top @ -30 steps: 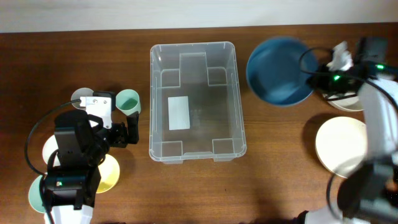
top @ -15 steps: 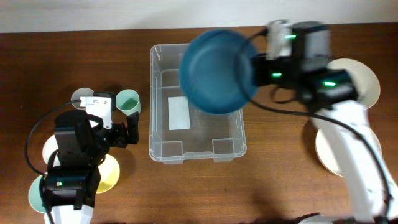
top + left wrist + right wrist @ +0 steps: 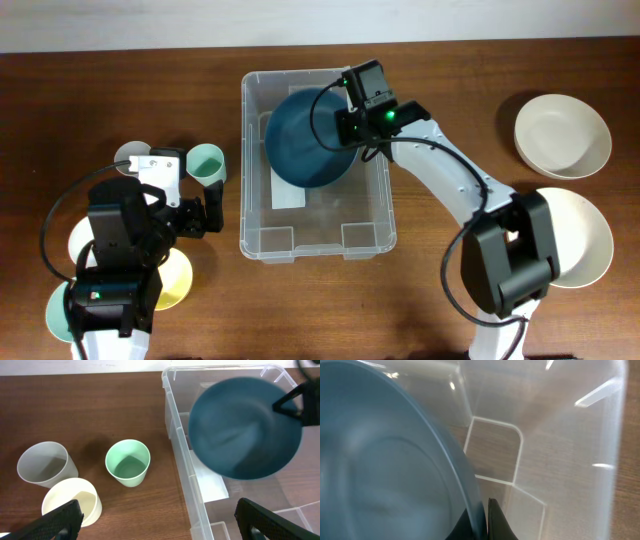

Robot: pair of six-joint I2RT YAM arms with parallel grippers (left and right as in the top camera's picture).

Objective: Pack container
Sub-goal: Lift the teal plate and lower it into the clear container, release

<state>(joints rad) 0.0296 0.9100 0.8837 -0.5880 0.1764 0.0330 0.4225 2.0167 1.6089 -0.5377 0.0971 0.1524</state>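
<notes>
Tilt eases the blue bowl [image 3: 305,135] into the container [image 3: 345,215], we judge; our right jaws clamp its rim. Our left jaws (spread apart) hover near the green cup [image 3: 206,162].

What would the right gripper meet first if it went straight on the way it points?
Most likely the large clear plastic rectangular container. The right gripper, shut on the dark blue round bowl, points into one of its bottom corners. Depth is unclear, so floor or wall could come first.

White-shelled arms [image 3: 450,185] with black joint housings [image 3: 120,235], looping black cables [image 3: 47,228], small green lights [image 3: 385,114]
</notes>
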